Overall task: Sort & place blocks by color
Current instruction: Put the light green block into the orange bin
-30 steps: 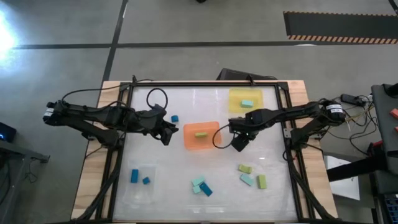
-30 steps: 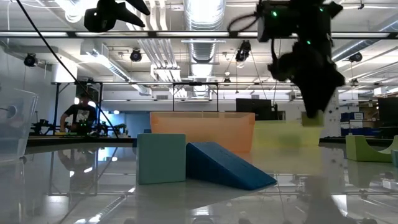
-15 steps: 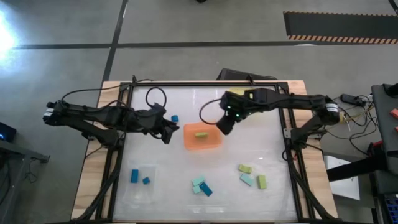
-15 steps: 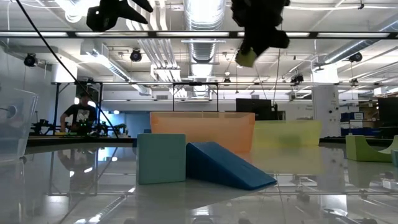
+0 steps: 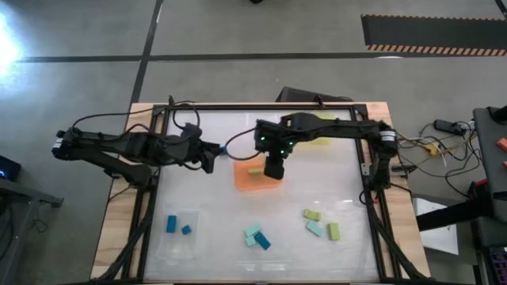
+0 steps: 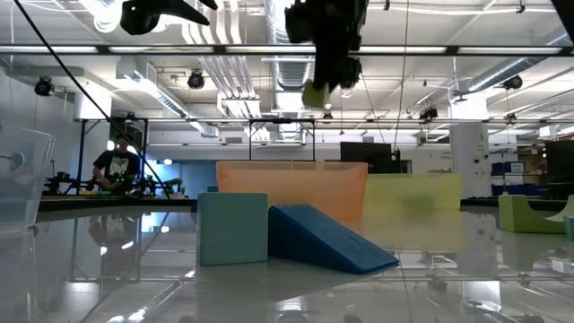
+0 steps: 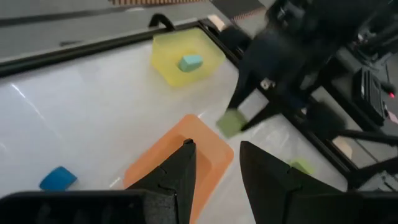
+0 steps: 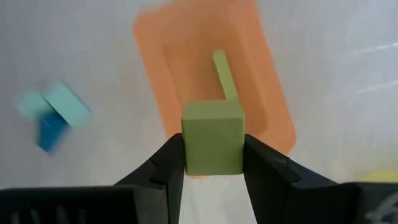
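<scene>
At the left hand (image 5: 210,158): waits in nearly the same spot as a moment ago, fingers partway apart, nothing between them. Just off to its side, one blue block (image 7: 58,178) on the counter (image 5: 206,202).

At the right hand (image 5: 272,169): big change here. Was out past the far side of the orange tray (image 5: 244,182) a moment ago, swung over by the yellow tray (image 7: 168,53), and now hangs right above the orange one. Pinches a green block (image 8: 213,146) tight between both fingers, up in the air. Straight under it, in the orange tray, another green piece (image 5: 255,170).

For the job, probably means green goes with green: next, likely lower and let go. Not done yet. Inside the yellow tray, one teal block (image 7: 190,62).

Well away from both hands, near the front edge: two blue blocks (image 5: 171,224), two teal blocks with a blue one (image 5: 255,236), then a green and teal bunch (image 5: 317,226) waiting to be sorted.

Counter: white and shiny, with a wood rim. Room behind: big hall, bright ceiling lights, pipes, and a person (image 6: 115,161) far off at a desk.
</scene>
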